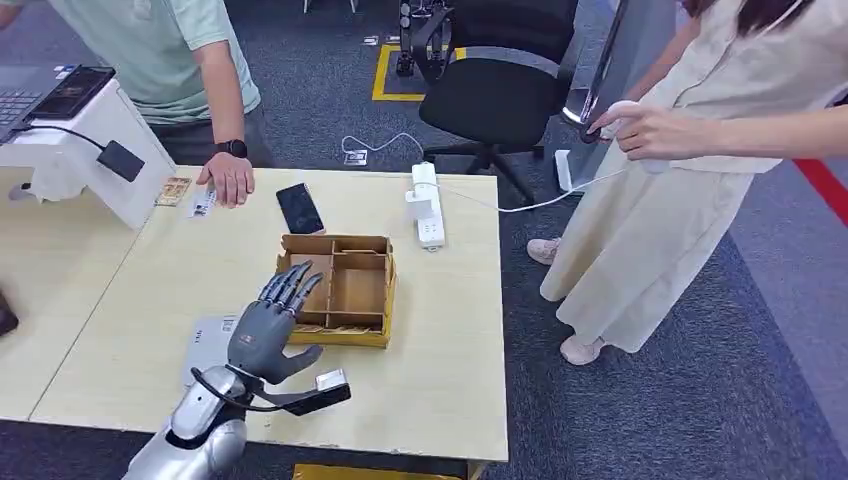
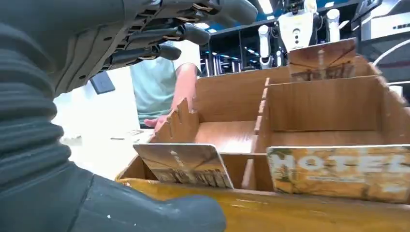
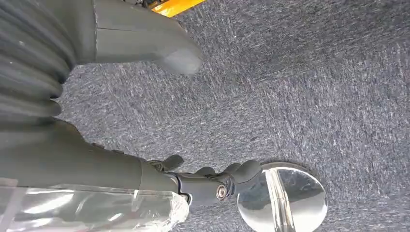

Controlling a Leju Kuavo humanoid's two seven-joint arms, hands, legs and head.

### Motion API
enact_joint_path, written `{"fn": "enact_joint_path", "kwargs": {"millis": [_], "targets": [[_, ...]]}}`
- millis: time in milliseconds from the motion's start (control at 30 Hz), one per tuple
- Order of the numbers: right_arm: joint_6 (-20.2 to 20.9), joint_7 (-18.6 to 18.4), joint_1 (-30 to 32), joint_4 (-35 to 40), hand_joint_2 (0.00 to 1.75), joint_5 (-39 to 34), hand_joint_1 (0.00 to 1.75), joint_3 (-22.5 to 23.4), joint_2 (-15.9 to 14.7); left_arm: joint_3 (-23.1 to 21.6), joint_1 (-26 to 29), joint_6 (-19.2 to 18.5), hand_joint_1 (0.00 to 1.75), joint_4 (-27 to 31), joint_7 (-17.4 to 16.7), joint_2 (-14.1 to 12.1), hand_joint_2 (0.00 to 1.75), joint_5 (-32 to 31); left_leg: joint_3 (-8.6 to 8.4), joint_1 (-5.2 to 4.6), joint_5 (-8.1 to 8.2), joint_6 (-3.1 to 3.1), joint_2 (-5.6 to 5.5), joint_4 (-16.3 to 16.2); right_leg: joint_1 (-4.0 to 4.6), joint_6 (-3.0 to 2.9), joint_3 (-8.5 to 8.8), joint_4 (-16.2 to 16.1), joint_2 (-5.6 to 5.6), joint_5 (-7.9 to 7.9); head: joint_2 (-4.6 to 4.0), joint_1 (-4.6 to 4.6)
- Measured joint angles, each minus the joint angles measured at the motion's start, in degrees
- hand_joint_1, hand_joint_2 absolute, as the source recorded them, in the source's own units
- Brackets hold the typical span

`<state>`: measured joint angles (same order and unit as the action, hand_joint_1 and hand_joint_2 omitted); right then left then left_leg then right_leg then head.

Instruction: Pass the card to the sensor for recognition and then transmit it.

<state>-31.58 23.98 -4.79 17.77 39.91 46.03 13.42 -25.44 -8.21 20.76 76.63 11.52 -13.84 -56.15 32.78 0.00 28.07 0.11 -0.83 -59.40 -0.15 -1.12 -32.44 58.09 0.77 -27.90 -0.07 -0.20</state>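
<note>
Reaching stage: left robot hand (image 1: 272,330) empty with fingers spread over the wooden box (image 1: 340,287) on the tabletop (image 1: 440,330), card (image 2: 183,163) upright in its near compartment, probably needing a lowering and pinch; right robot hand (image 3: 159,53) hanging above carpet, grip unclear.

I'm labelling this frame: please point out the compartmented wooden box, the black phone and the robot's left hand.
Compartmented wooden box (image 1: 383,292): head view, right wall.
Black phone (image 1: 299,208): head view, screen middle.
Left hand (image 1: 268,330): head view, back of palm.
</note>
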Motion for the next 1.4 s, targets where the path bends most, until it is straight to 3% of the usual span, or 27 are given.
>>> {"fn": "enact_joint_path", "kwargs": {"millis": [733,767,800,833,1400], "targets": [[0.0,0.0,0.2,0.0,1.75,-0.7,0.0,0.0,0.0,0.0,-1.1,-0.3,0.0,-4.6,0.3,-0.9,1.75,0.3,0.0,0.0,0.0,0.0,0.0,0.0,0.0,0.0,0.0,0.0,0.0,0.0,0.0,-0.02],[0.0,0.0,0.2,0.0,1.75,-0.7,0.0,0.0,0.0,0.0,-1.1,-0.4,0.1,-4.6,0.3,-0.9,1.75,0.3,0.0,0.0,0.0,0.0,0.0,0.0,0.0,0.0,0.0,0.0,0.0,0.0,0.0,0.0],[0.0,0.0,0.2,0.0,1.75,-0.7,0.0,0.0,0.0,0.0,-1.0,-0.4,0.8,-4.6,0.3,-0.9,1.75,0.3,0.0,0.0,0.0,0.0,0.0,0.0,0.0,0.0,0.0,0.0,0.0,0.0,0.02,0.0],[0.0,0.0,0.2,0.0,1.75,-0.7,0.0,0.0,0.0,0.0,-1.0,-0.4,1.75,-4.6,0.4,-0.9,1.75,0.3,0.0,0.0,0.0,0.0,0.0,0.0,0.0,0.0,0.0,0.0,0.0,0.0,0.0,0.0],[-0.2,0.1,0.4,0.0,1.75,-1.1,0.0,0.0,-0.1,0.0,0.2,2.1,1.75,-2.5,3.2,-1.4,1.75,2.3,0.01,0.0,0.0,0.0,-0.01,0.0,0.0,0.0,0.0,0.0,-0.01,0.0,0.0,0.0]]}}
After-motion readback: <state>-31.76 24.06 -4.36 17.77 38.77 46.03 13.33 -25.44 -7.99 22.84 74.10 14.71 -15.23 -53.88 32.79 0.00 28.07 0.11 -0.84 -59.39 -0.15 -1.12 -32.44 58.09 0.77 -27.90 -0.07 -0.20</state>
